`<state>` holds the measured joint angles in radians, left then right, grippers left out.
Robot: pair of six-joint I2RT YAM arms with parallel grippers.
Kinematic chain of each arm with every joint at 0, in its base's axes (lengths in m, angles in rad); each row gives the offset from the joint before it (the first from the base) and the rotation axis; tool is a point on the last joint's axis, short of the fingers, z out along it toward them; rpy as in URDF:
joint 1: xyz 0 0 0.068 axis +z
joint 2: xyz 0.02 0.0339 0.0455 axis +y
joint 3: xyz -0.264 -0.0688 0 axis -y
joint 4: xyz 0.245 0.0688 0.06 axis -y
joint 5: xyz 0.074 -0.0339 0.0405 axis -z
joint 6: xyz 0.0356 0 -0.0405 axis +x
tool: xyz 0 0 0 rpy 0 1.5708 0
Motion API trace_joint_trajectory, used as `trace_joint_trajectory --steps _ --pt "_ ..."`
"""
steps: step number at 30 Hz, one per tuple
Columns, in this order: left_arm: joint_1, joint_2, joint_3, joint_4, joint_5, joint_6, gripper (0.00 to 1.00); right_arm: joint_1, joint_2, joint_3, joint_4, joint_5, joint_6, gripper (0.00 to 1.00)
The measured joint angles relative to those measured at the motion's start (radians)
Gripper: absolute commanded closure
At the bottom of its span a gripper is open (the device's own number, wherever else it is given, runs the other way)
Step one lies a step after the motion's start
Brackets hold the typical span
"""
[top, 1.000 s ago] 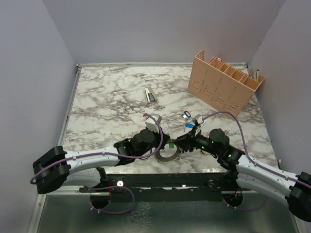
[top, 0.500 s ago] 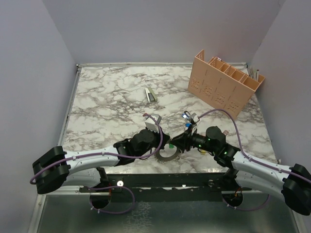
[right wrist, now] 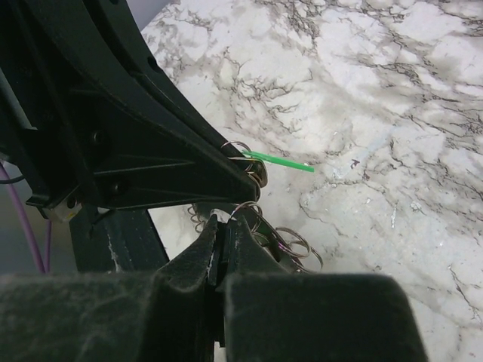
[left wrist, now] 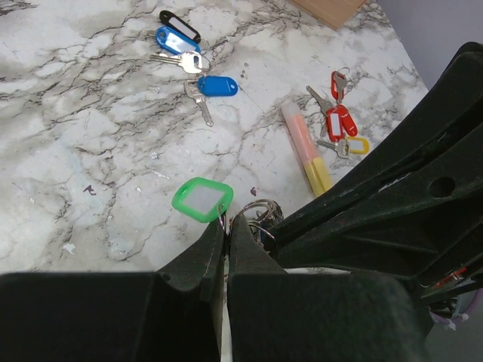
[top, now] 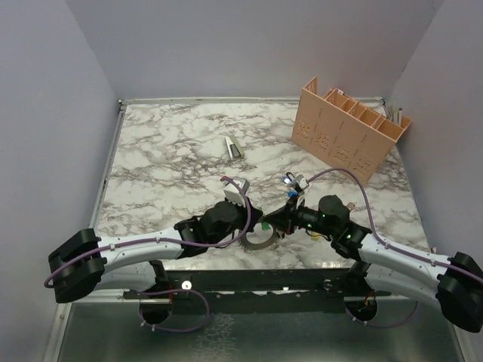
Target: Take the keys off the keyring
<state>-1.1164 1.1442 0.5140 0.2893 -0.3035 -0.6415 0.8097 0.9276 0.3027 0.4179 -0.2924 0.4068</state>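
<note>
The keyring (top: 259, 240), a grey coiled metal ring, is held in the air near the table's front edge between both grippers. Its wire coils show in the left wrist view (left wrist: 260, 212) and the right wrist view (right wrist: 290, 244). My left gripper (left wrist: 226, 224) is shut on the thin wire loop of the green-headed key (left wrist: 202, 199), at the ring's edge. My right gripper (right wrist: 223, 225) is shut on a coil of the keyring, tip to tip with the left fingers (right wrist: 226, 170). The green key (right wrist: 279, 160) sticks out edge-on. Two blue-headed keys (left wrist: 213, 86) lie loose on the marble beyond.
A peach slotted organizer (top: 351, 128) stands at the back right. A small white and green object (top: 235, 147) lies mid-table. A bunch with red and yellow tags (left wrist: 341, 121), a pink-yellow highlighter (left wrist: 306, 147) and a black tag (left wrist: 178, 23) lie near the blue keys.
My right gripper has moved left and closed in on the keyring, meeting the left gripper. The left arm has barely moved.
</note>
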Motion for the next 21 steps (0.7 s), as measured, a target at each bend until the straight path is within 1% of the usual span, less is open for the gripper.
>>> trace_joint_trajectory --steps 2,4,7,9,13,17,19,21 --pt "0.001 -0.006 0.000 -0.004 0.000 0.006 0.86 0.000 0.000 0.001 0.000 -0.002 0.000 0.99" --pt "0.002 -0.016 0.000 -0.017 -0.004 0.011 0.75 0.000 -0.004 0.001 -0.001 -0.002 -0.007 0.99" --pt "0.004 -0.056 0.000 -0.051 -0.018 0.022 0.63 0.000 -0.023 0.001 -0.003 0.001 -0.021 0.99" --pt "0.005 -0.092 0.001 -0.074 -0.032 0.030 0.58 0.000 -0.042 0.001 -0.009 0.008 -0.034 0.99" --pt "0.014 -0.184 0.004 -0.127 -0.074 0.051 0.56 0.000 -0.070 0.000 -0.010 0.014 -0.064 0.99" --pt "0.027 -0.232 0.029 -0.156 -0.084 0.085 0.56 0.000 -0.079 -0.012 0.000 0.014 -0.105 0.99" --pt "0.044 -0.234 0.039 -0.156 -0.068 0.112 0.55 0.000 -0.082 -0.016 0.007 0.014 -0.126 0.99" --pt "0.069 -0.234 0.036 -0.150 -0.024 0.138 0.55 0.000 -0.089 -0.023 0.016 0.014 -0.148 0.99"
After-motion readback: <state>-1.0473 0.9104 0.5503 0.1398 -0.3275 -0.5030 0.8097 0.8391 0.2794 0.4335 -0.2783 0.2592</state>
